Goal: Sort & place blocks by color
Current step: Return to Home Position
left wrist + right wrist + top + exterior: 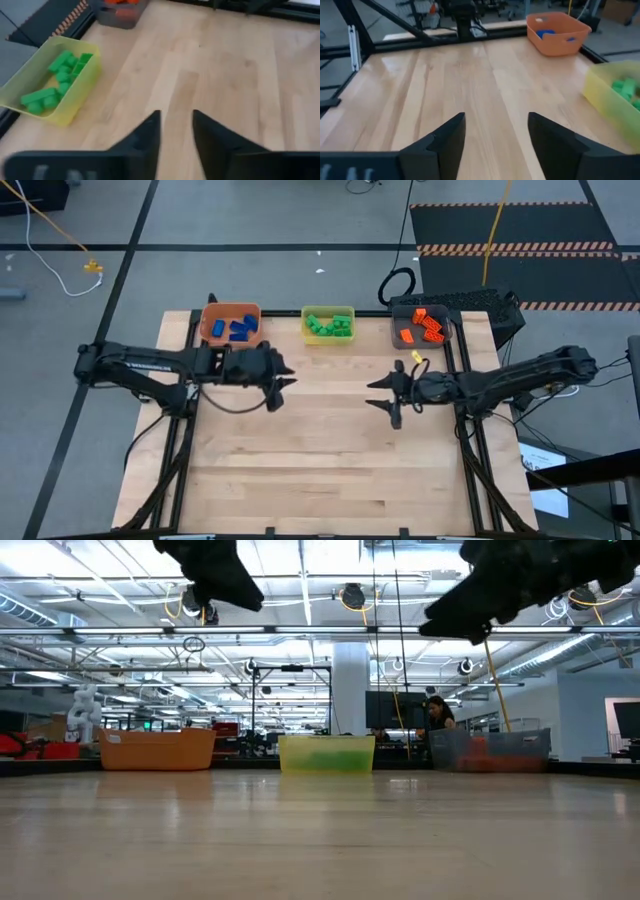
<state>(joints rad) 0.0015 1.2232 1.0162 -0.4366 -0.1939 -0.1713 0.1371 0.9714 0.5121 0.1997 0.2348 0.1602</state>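
Both the left end effector (284, 387) and the right end effector (374, 393) are held over the middle of the counter (320, 470), pointed at each other. Nothing is held in either one. The left one is opened just a little, with only a thin gap shown in the left wrist view. The right one is opened wider.

All the blocks are found in bins set in a row along the far edge of the counter. The blue blocks (235, 328) are kept in the orange bin (208, 318) toward the far left corner. The green blocks (328, 326) are kept in the yellow bin (305, 314) in the middle. The orange blocks (426, 328) are kept in the grey bin (398, 332) toward the far right corner. No loose block is seen on the counter, so the sorting is judged to be done.

The row is laid from left to right, and it lies toward the far edge from both end effectors. The orange bin is nearest the left one, the grey bin nearest the right one. Nothing needs to be picked up for the arms to be pulled back to rest.

All three bins are shown from above only in the high view. Only in the low view can it be seen that both end effectors are lifted well above the counter. A person (437, 715) is also seen there, far behind.
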